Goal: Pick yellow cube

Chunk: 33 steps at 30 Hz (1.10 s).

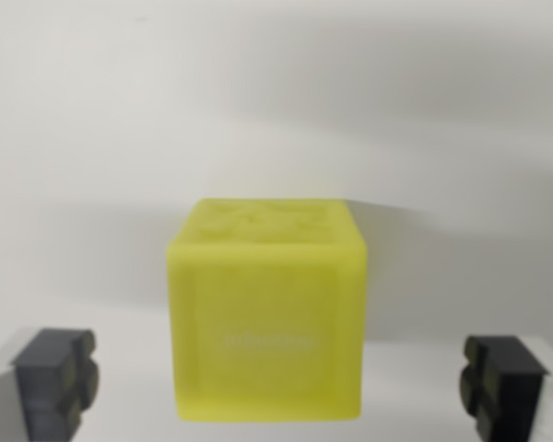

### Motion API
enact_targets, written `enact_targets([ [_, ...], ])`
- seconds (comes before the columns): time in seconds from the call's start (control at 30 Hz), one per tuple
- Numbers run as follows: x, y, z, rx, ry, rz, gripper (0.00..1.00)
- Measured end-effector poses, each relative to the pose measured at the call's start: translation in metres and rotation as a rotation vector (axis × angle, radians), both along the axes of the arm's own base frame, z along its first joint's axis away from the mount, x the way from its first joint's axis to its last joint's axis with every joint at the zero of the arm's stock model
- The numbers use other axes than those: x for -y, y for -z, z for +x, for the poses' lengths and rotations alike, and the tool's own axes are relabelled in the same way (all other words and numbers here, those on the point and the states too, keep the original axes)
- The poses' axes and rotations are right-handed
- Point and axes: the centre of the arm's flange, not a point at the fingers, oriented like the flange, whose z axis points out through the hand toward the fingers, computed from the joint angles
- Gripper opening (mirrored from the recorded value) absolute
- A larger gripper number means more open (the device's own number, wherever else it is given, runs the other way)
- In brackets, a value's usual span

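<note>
At the wrist view's left, in the bottom corner, sits one dark grey, blocky gripper finger (55, 382) with a ridged pad face turned inward; it casts a soft shadow on the pale surface beside it. There is a clear strip of bare white tabletop (129, 138) between this finger and the next thing to its right.

In the middle stands the translucent yellow plastic cube (267, 318), resting flat on the white surface. Its front face is towards the camera and carries faint raised lettering, too blurred to read; its top face shows a shallow embossed pattern, also unclear. The edges are slightly rounded. A grey shadow spreads from the cube towards the wrist view's right and behind it.

Further right, past another gap of bare surface, the second dark grey finger (502, 382) appears in the bottom corner, matching the first.

The gripper (278, 382) has its jaws spread wide, with the cube lying between the two fingers and neither pad touching it; both fingers stand apart from the cube's side faces. The cube sits roughly centred between them, a little nearer the left finger than the right
</note>
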Motion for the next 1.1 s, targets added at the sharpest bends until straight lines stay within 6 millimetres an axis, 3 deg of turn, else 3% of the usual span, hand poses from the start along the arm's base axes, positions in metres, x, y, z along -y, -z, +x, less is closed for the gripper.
enact_targets([
  [1.1,-0.002,0.049,-0.007,0.000,-0.004,0.001,1.00],
])
